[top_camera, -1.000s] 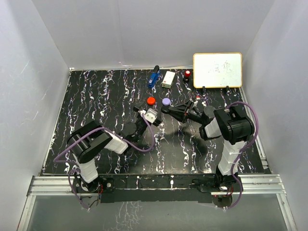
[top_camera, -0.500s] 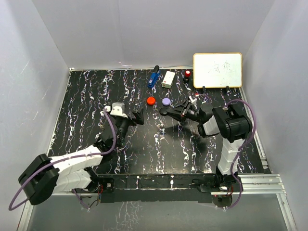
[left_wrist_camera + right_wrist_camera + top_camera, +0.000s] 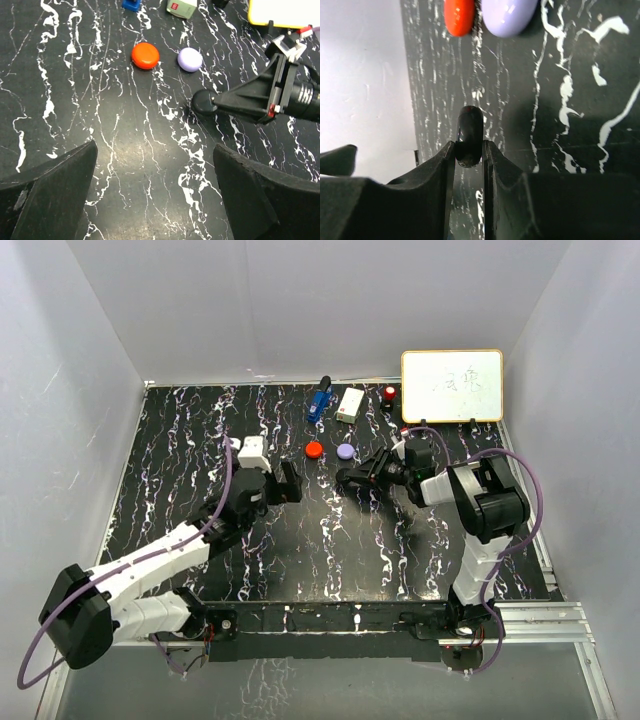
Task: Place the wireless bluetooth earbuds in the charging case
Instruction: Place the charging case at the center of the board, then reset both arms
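- The right fingers (image 3: 449, 155) are clenched on a black charging case (image 3: 470, 127), a small round disc pinched across its thin dimension at the very fingertips.
- From the top external view, the right arm reaches leftward across the worktop (image 3: 200, 440). The black charging case (image 3: 343, 476) sits at its tip, around the middle of the dark, white-veined surface.
- Whether the case touches the worktop or hangs just above it cannot be told.
- A lavender case (image 3: 190, 59) lies flat on the worktop just beyond the held one, apart from it. A red case (image 3: 145, 55) lies beside the lavender one, on its left, with a small gap between them.
- The left fingers (image 3: 70, 175) are released and spread wide, with nothing between them. They stand over bare worktop on the near side of the red and lavender cases and point toward them.
- In the top external view, the left fingers (image 3: 290, 480) are to the left of the black charging case and well short of touching it.
- The earbuds are too small to make out in any view.
- Along the far edge stand a blue object (image 3: 319, 402), a small white box (image 3: 350, 404) and a red-topped dark object (image 3: 389, 394).
- A yellow-framed whiteboard (image 3: 452, 386) stands upright at the far right corner.
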